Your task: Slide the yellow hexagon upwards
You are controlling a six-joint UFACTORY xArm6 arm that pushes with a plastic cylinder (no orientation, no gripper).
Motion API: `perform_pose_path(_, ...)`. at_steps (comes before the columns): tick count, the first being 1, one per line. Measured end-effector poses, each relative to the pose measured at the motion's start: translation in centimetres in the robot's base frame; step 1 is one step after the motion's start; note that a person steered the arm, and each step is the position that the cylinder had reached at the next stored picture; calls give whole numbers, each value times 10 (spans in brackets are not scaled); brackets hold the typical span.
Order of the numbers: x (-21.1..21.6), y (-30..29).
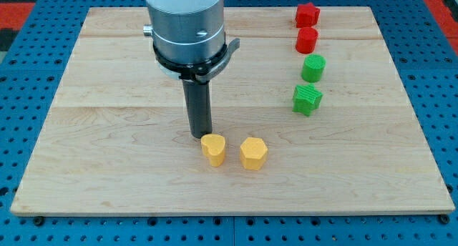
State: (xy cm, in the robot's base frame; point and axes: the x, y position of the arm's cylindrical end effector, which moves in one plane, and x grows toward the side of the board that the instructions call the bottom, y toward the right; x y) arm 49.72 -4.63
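Note:
The yellow hexagon [253,153] sits on the wooden board [107,131] low in the middle of the view. A second yellow block [213,149], rounded like a heart, stands just to its left. My tip [200,135] rests on the board right at the upper left edge of the rounded yellow block, touching or nearly touching it. The tip is about a block's width to the left of the hexagon and slightly above it.
Towards the view's right stands a column of blocks: a red star-like block [308,15] at the top, a red cylinder [307,40], a green cylinder [313,68], and a green ridged block [307,99]. Blue pegboard surrounds the board.

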Motion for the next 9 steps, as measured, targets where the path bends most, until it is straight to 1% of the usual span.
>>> perform_pose_path(1,-3,3)
perform_pose_path(2,-3,-35)
perform_pose_path(3,26,-85)
perform_pose_path(4,76,-91)
perform_pose_path(5,96,-21)
perform_pose_path(6,96,29)
perform_pose_path(7,91,43)
perform_pose_path(9,63,59)
